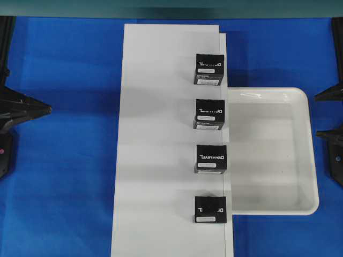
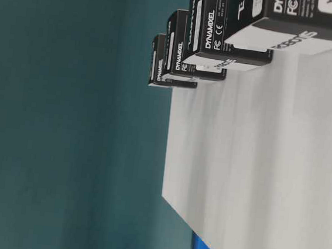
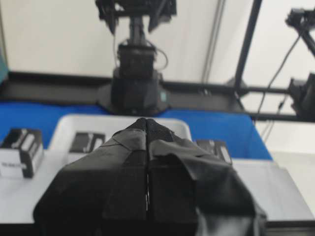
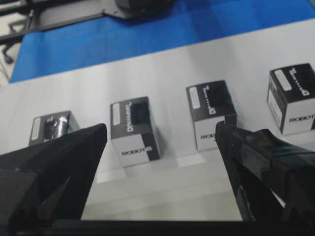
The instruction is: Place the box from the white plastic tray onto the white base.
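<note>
Blue cloth covers the surface (image 1: pixel 64 160) I am working over, and both arms sit pulled back at its edges. Nearest me in the overhead view, the box (image 1: pixel 210 209) with the plainer dark top stands on the long white base (image 1: pixel 155 160), at the near end of a row along the board's right edge. Beyond it stand three lettered black boxes (image 1: pixel 209 159), each apart from the next. Just to the right of the row, the glossy white tray (image 1: pixel 308 155) lies with its rim against the board, and I see nothing inside it. My left claw (image 3: pixel 146 162) is pressed together with nothing between its taped fingers, pointing toward the boxes from well back. My right claw (image 4: pixel 160 162) gapes wide and holds nothing, the row of boxes showing through the gap. I judge the placing done, with the arms at the retreat stage. Next, I would only check that the box sits square and park both arms clear.
</note>
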Tool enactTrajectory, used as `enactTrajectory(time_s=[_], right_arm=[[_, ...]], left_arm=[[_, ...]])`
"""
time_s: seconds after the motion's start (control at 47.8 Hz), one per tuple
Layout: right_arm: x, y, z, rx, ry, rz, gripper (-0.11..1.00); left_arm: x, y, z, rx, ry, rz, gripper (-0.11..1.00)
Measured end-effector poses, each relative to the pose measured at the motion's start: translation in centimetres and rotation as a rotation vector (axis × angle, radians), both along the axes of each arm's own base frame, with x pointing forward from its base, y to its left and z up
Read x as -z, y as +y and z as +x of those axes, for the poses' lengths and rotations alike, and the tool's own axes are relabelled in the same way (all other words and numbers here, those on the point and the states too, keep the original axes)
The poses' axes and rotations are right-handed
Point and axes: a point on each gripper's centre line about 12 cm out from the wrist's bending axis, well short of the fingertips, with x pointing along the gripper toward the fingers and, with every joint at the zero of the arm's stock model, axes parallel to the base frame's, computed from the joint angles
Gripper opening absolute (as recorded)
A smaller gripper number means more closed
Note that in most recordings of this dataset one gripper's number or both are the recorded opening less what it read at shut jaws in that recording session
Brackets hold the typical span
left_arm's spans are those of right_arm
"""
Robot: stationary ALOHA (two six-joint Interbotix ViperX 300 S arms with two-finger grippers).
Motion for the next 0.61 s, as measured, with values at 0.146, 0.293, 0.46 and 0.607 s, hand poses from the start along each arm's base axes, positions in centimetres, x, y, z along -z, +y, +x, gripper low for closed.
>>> enactTrajectory(time_s=[0.146,0.293,0.46,0.607], right_arm=[[0.0,0.0,0.0,-0.001,-0.001,-0.004,0.99],[0.1,0.0,0.0,-0.002,0.002,-0.010,0.99],[0.1,0.0,0.0,-0.006,0.001,-0.029,0.99],[-0.1,0.1,0.0,-0.014,-0.018,-0.036,0.99]], left_arm=[[1.1,-0.9,-0.4,0.047,0.077,-0.007,-0.07],[1.6,-1.7,-0.9,0.097,0.112,-0.012,-0.07],[1.3,-1.8,-1.5,0.105,0.101,-0.013,-0.07],[1.3,-1.8,-1.9,0.105,0.100,-0.014,-0.07]])
